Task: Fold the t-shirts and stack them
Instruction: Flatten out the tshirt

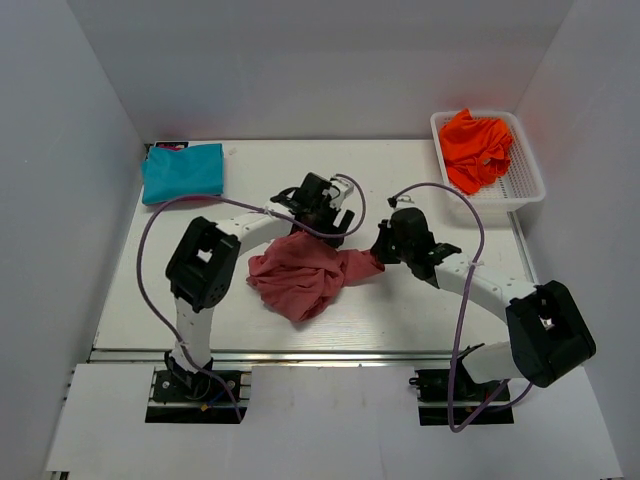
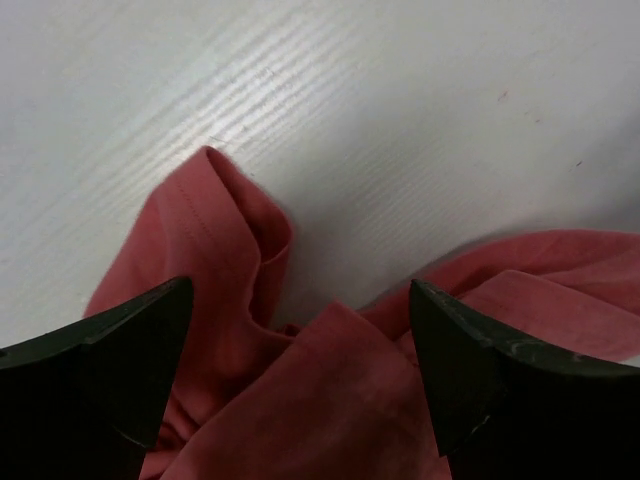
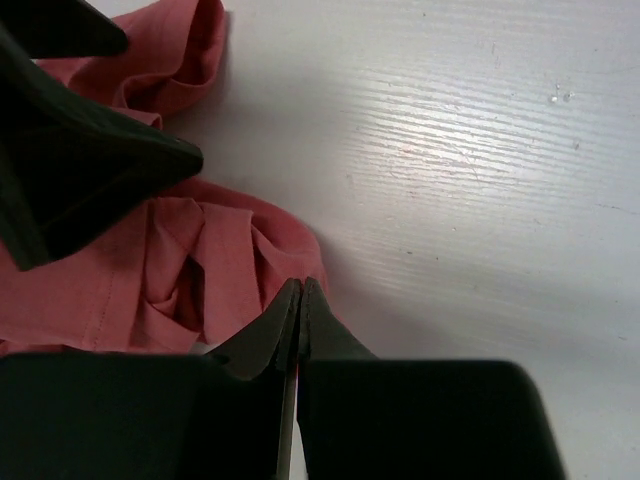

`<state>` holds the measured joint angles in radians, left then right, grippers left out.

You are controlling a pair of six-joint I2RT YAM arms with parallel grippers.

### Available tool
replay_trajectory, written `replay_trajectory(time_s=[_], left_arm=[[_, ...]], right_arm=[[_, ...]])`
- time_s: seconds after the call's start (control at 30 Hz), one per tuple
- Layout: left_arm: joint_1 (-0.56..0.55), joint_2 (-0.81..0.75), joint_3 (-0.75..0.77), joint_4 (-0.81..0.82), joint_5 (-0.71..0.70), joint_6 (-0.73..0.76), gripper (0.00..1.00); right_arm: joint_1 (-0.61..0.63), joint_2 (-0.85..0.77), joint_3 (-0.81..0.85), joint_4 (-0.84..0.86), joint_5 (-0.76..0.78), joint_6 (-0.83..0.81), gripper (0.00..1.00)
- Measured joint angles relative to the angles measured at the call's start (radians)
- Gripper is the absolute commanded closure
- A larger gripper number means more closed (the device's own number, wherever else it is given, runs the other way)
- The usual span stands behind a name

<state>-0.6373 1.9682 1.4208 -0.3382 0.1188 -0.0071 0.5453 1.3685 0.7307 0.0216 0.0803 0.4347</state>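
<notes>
Arm bases [image 1: 195,385] sit closest, bolted on a metal rail [image 1: 300,355] at the near edge of the table [image 1: 420,300]. Tabletop is white w/ a faint wood-grain texture. Plain white walls [image 1: 330,70] close it in at back, L and R.

Salmon tee [image 1: 300,280] lies crumpled in a heap at table ctr, btwn the two arms. Its long axis runs approx L-R across the table, w/ a narrow tail drawn out to the R.

R gripper [image 3: 300,300] is clenched on the end of that tail. Its jaws are pressed together w/ a thin sliver of red cloth btwn them.

L gripper [image 2: 300,290] is released, jaws spread wide. It hangs just over the heap's far edge, w/ folds of cloth under it.

Teal tee [image 1: 183,172] is folded flat at the far-L corner, long sides L-R. Orange tee [image 1: 478,148] is bunched up in the white mesh basket [image 1: 530,185] at the far-R corner, well apart from the other two.
</notes>
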Motion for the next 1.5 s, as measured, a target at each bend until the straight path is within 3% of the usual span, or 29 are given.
replay_trajectory(time_s=[0.07, 0.13, 0.17, 0.2, 0.43, 0.83, 1.13, 1.5], left_arm=[[-0.009, 0.047, 0.029, -0.028, -0.002, 0.006, 0.09], [-0.019, 0.085, 0.054, -0.053, -0.007, 0.003, 0.52], [-0.025, 0.111, 0.074, -0.076, -0.017, 0.007, 0.91], [-0.026, 0.116, 0.078, -0.080, -0.015, 0.010, 1.00], [-0.030, 0.057, 0.031, -0.053, -0.088, -0.022, 1.00], [-0.013, -0.506, -0.094, 0.137, -0.224, -0.026, 1.00], [-0.013, -0.798, -0.145, 0.204, -0.343, 0.044, 1.00], [-0.013, -1.075, -0.159, 0.266, -0.803, 0.143, 1.00]], right_arm=[[0.000, 0.000, -0.005, -0.002, 0.003, 0.000, 1.00], [0.000, 0.000, -0.008, -0.003, 0.005, 0.000, 1.00], [0.000, 0.000, -0.008, -0.003, 0.008, 0.000, 1.00], [0.000, 0.000, -0.008, -0.003, 0.010, 0.000, 1.00], [0.000, -0.014, -0.009, -0.008, 0.038, 0.000, 1.00], [0.000, -0.253, 0.021, -0.022, 0.293, -0.006, 1.00], [-0.001, -0.450, 0.159, 0.103, 0.458, -0.173, 1.00], [-0.001, -0.560, 0.323, 0.301, 0.666, -0.521, 1.00]])
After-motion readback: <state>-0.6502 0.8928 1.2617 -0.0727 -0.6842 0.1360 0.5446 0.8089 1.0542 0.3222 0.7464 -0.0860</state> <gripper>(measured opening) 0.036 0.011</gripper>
